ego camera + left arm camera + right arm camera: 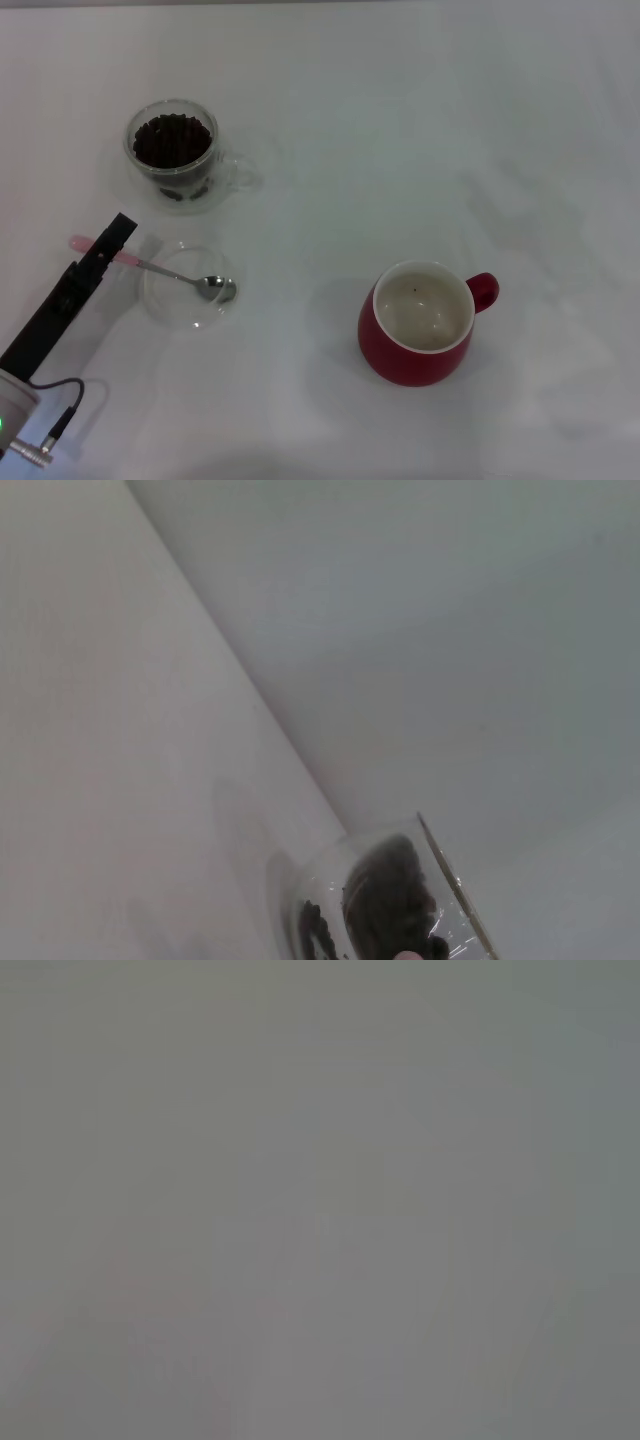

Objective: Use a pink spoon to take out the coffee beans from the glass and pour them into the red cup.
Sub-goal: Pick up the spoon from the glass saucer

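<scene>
The pink spoon (170,272) lies across a flat clear glass saucer (185,305), its metal bowl (214,286) on the saucer and its pink handle pointing left. My left gripper (113,240) reaches in from the lower left, and its black tip crosses the spoon's handle. The glass (172,152) stands behind it, holding coffee beans (172,140). The glass also shows in the left wrist view (385,905). The red cup (420,325) stands at the right centre, handle to the right, nearly empty. My right gripper is out of view.
The white table (400,130) carries only these things. The right wrist view shows a plain grey surface.
</scene>
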Controlling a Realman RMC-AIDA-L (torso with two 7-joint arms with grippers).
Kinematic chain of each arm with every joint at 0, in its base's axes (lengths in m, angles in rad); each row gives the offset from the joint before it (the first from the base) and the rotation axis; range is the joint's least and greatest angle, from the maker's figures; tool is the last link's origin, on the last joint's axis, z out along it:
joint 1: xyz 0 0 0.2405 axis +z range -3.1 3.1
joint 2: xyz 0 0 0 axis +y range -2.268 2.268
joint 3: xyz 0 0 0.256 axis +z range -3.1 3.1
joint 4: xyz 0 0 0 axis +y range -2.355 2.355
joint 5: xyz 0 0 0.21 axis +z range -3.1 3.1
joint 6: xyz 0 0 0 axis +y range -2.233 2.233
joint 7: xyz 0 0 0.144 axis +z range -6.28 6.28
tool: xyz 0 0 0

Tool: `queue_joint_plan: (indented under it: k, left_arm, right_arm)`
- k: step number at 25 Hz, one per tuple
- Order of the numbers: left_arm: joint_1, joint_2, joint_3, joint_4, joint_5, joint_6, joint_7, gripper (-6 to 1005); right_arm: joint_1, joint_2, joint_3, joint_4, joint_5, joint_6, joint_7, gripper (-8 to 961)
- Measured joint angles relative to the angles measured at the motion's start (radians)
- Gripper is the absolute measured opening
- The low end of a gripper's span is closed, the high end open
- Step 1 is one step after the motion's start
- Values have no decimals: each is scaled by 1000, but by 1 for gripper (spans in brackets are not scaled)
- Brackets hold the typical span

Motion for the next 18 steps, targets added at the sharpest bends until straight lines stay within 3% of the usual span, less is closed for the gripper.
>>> queue_joint_plan:
  k: [10, 18]
  left_arm:
    - [16, 0, -3, 0, -5, -3, 8, 382]
    - [35, 2, -10, 2, -21, 0, 28, 196]
  right_arm:
    - [3, 5, 0, -9, -4, 4, -1, 577]
    - [-2, 13, 0, -9, -7, 6, -5, 577]
